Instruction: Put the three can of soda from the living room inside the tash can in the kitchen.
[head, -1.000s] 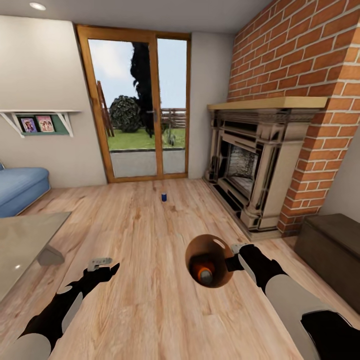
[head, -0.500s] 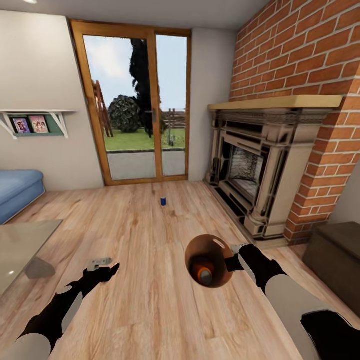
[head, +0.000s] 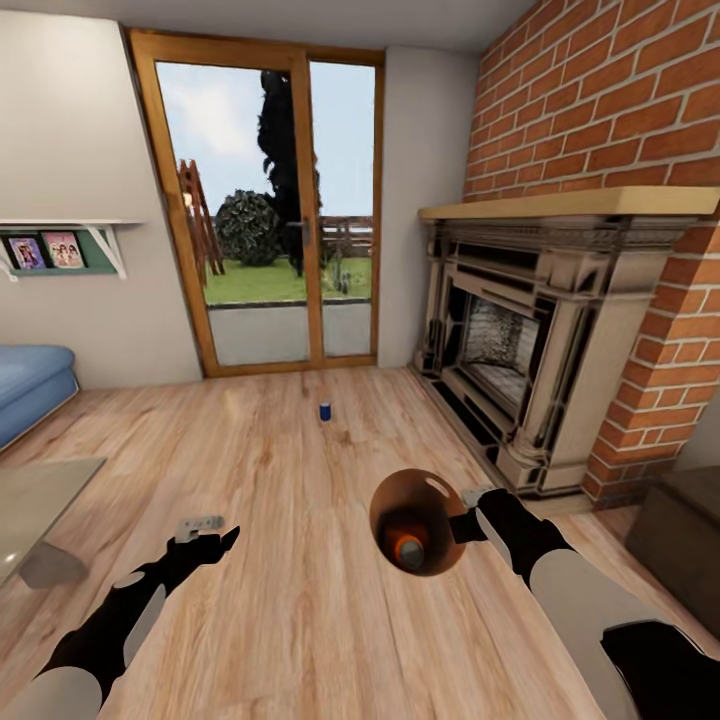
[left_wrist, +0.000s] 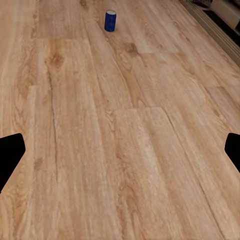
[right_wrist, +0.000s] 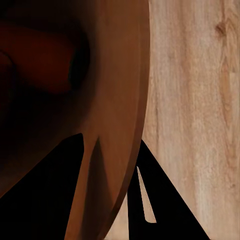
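A dark blue soda can (head: 325, 411) stands upright on the plank floor ahead, before the glass door; the left wrist view shows this blue can (left_wrist: 110, 20) far beyond the fingers. My right gripper (head: 463, 524) is shut on the rim of the trash can (head: 392, 497), held above the floor with its copper-brown inside facing me. An orange soda can (head: 408, 548) lies inside it. In the right wrist view the trash can wall (right_wrist: 117, 95) runs between the fingers (right_wrist: 165, 205). My left gripper (head: 207, 531) hangs open and empty over the floor.
A beige ornate fireplace (head: 510, 360) under a red brick chimney (head: 600, 100) lines the right side. A dark low bench (head: 690, 540) sits at the right edge. A glass table (head: 40, 495) and a blue sofa (head: 30, 385) stand at the left.
The whole view has shifted as the camera moved forward and slightly right; sofa, table and bench slid toward the edges. Both arms keep their pose, the trash can still held.
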